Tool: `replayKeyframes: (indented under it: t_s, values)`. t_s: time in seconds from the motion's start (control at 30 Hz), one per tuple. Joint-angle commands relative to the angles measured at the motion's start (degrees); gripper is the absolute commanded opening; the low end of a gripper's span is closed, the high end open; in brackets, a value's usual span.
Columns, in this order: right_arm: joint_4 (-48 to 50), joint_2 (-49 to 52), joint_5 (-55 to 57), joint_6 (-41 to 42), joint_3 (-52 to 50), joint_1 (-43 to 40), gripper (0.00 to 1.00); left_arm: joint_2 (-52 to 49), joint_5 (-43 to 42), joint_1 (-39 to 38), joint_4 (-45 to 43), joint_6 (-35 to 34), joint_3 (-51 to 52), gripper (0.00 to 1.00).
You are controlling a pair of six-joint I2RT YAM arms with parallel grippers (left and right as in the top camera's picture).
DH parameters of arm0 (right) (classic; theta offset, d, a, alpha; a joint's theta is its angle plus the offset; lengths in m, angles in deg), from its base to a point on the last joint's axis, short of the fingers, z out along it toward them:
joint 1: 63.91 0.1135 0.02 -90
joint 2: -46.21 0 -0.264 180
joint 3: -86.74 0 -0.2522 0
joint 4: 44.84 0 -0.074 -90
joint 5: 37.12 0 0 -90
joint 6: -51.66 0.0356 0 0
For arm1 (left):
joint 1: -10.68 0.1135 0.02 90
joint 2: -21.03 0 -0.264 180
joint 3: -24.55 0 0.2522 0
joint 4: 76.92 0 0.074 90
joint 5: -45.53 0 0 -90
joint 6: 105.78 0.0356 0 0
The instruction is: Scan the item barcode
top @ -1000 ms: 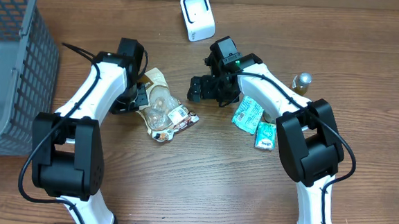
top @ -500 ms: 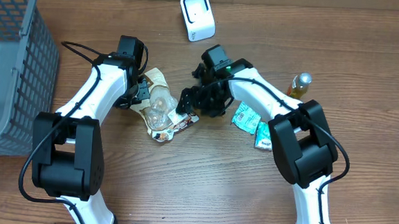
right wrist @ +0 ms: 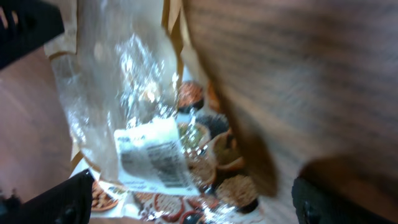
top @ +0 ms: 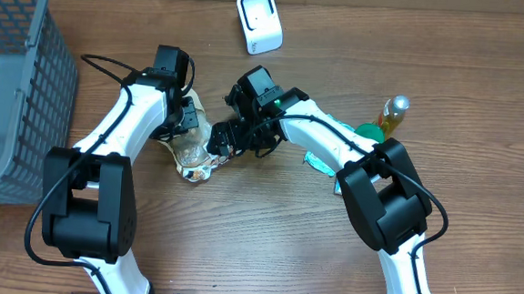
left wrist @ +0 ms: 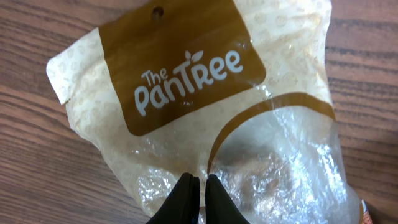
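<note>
The snack bag (top: 198,154) lies left of centre in the overhead view, bunched up and drawn in closer under the left arm than a second ago, when it lay spread out toward the right. The left gripper (left wrist: 199,188) is closed, held over the bag's clear film just below the brown "The PanTree" panel. Over the same second the right gripper (top: 226,139) has swung in from the middle right and now sits at the bag's lower right end, jaws spread wide and holding nothing. Its wrist camera looks straight at the bag's white printed label (right wrist: 152,163). That suggests a two-handed hold is being set up so the label can be turned toward the scanner (top: 259,21), which stands well apart at the upper middle, so no scan looks possible yet. By count there is one bag, one scanner, one grey basket (top: 40,51) at the upper left, one small bottle (top: 393,113) at the right, and two teal packets and one green-lidded container showing only in part under the right arm.
</note>
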Motion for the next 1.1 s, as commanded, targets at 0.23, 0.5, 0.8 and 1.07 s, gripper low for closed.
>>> replayKeyframes:
  t_s: [0.23, 0.5, 0.8, 1.07]
  values:
    - [5.8, 0.9, -0.3, -5.7, -0.5, -0.3, 1.0, 0.2, -0.9, 0.0, -0.6, -0.7, 0.0, 0.08]
    - [3.1, 0.8, -0.3, -6.5, -0.4, -1.0, 0.99, 0.2, -16.1, -0.3, -4.4, 4.7, 0.2, 0.09]
    - [-2.0, -2.5, -8.8, -9.7, -0.4, -8.2, 0.96, 0.2, -20.1, -0.6, -6.7, 9.3, -0.9, 0.04]
    - [-6.1, -2.5, -2.3, -9.7, -0.5, -12.8, 0.99, 0.2, -11.1, 3.4, -0.7, 4.7, -8.1, 0.04]
